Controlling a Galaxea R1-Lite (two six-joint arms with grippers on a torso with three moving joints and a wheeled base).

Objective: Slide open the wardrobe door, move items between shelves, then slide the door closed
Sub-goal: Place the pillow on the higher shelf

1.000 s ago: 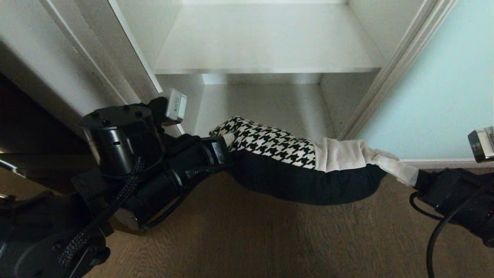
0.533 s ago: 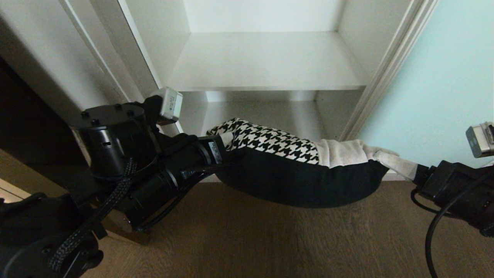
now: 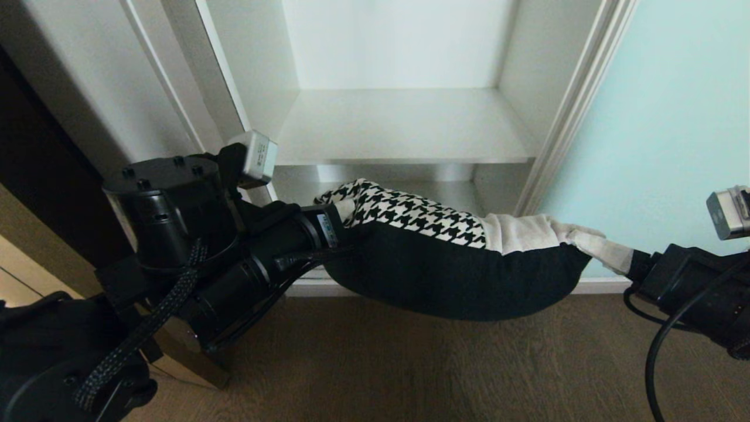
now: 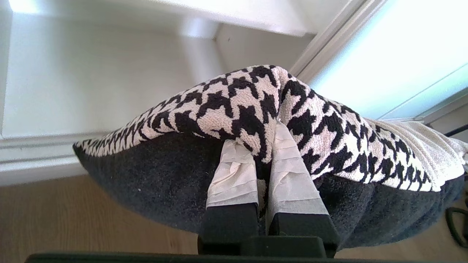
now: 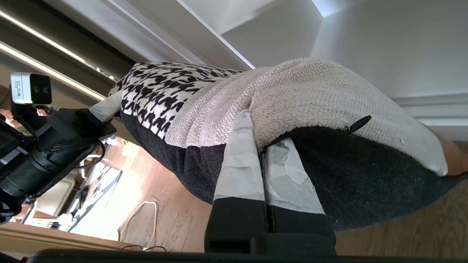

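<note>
The cushion (image 3: 457, 264), houndstooth and light grey on top with a black back, hangs sagging between my two grippers, above the floor in front of the open wardrobe. My left gripper (image 3: 345, 214) is shut on its houndstooth corner (image 4: 234, 106); the taped fingers (image 4: 234, 171) pinch the fabric. My right gripper (image 3: 624, 264) is shut on the grey corner (image 5: 310, 95). A white shelf (image 3: 404, 126) lies just above and behind the cushion, and a lower shelf (image 3: 304, 190) is mostly hidden behind it. An aqua wall stands to the right.
The wardrobe's white side panel (image 3: 176, 88) rises beside my left arm, with dark furniture (image 3: 41, 193) further left. Brown wood floor (image 3: 439, 369) runs beneath the cushion. A white cable (image 5: 146, 219) lies on the floor behind my left arm.
The camera has risen, so the wardrobe has slid down in the picture. Both grippers keep their hold, and the cushion now hangs higher against the shelves.
</note>
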